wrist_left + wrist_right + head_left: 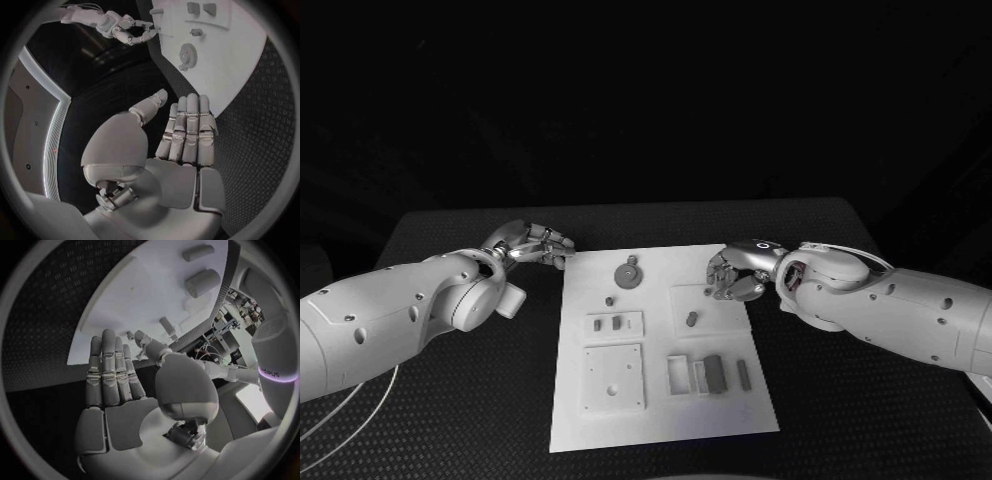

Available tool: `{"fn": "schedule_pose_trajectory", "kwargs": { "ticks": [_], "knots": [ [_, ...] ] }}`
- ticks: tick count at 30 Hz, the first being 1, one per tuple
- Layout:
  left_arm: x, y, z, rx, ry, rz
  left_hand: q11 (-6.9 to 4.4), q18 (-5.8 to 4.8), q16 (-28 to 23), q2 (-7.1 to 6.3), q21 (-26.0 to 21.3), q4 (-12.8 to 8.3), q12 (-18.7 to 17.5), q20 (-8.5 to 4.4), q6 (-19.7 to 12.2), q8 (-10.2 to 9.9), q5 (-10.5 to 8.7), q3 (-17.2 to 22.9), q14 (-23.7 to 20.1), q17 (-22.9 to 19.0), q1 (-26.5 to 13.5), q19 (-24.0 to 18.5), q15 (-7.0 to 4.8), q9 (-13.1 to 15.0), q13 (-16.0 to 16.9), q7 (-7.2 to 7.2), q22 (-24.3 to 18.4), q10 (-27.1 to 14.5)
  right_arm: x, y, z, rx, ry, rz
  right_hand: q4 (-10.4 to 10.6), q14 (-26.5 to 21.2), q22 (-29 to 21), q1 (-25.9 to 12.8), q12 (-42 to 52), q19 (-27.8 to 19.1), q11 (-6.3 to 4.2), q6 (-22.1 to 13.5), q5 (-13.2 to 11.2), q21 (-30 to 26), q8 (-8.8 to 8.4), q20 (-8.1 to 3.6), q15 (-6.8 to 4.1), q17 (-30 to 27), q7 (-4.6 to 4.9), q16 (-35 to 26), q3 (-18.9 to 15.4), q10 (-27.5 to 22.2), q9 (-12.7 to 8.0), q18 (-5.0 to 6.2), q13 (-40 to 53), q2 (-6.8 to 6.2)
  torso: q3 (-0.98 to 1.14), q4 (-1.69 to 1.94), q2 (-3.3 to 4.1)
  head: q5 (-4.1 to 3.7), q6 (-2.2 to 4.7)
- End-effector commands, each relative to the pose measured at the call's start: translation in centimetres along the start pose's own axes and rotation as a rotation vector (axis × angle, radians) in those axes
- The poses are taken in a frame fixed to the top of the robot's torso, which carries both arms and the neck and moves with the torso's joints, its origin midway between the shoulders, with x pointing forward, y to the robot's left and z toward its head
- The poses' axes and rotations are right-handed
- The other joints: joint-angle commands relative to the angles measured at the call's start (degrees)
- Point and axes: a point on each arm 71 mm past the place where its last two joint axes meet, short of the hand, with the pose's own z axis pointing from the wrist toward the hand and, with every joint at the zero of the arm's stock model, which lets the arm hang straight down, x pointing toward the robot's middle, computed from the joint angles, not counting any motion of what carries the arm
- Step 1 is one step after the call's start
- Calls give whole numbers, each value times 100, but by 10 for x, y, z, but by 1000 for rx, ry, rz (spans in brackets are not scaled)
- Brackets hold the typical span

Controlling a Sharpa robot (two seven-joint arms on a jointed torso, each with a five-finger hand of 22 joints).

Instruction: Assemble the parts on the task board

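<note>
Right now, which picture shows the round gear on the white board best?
The head view: the gear lies flat near the board's far edge, seen whole from above. The left wrist view shows it larger and slanted. The right wrist view doesn't clearly show it.

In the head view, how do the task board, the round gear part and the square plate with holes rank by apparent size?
Largest to smallest:
1. task board
2. square plate with holes
3. round gear part

The gear lies farther from the camera, so its true size is less certain.

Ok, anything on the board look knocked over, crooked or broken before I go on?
Nothing stands out. The board lies flat on the table, the gear and the small parts rest on it, none visibly spilled or broken. Left hand and right hand hold nothing, at the board's far corners.
</note>
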Motion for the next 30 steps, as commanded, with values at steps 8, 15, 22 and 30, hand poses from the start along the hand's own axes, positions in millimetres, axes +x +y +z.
{"fn": "schedule_pose_trajectory", "kwargs": {
  "ticks": [8,15,22,30],
  "knots": [
    [2,-3,0,23,11,-38,1,2,-100,4,-25,3,-6,52,-56,37,-22,-104,64,46,-129,18,17,2,-14,15,-52,-60,10,7,5,2,37,-93,4,32,15,11,-142,40,16,36,4,-43,-64,-12,7,58,10,-29,51,50,-20,117,0,-75,-3,11,8,-20,-43],
    [3,-4,0,24,22,-40,4,12,-152,57,-24,-5,-6,55,-65,41,6,-48,80,85,-50,30,16,-3,-22,15,-91,-77,19,13,11,-4,52,-88,3,29,25,48,-238,40,25,46,4,-74,-82,-9,16,102,9,-64,117,69,-28,117,5,66,-4,12,10,-26,-64],
    [2,-3,-1,21,18,-45,12,10,-175,47,-23,11,-9,60,-72,40,4,-50,86,105,-67,33,21,-8,-27,20,-108,-90,30,16,13,-7,66,-96,16,40,41,118,-324,52,26,95,5,-104,-85,-2,17,152,-4,-103,288,120,-32,117,14,134,4,13,15,-5,-88],
    [1,-2,-1,18,21,-45,13,11,-186,47,-23,18,-8,61,-71,43,4,-51,89,116,-73,34,21,-9,-28,20,-116,-94,32,16,13,-3,81,-156,-16,66,86,196,-324,70,-44,359,4,-129,22,-6,-27,229,-108,-145,472,375,14,117,71,293,4,4,8,-4,-113]
  ]
}}
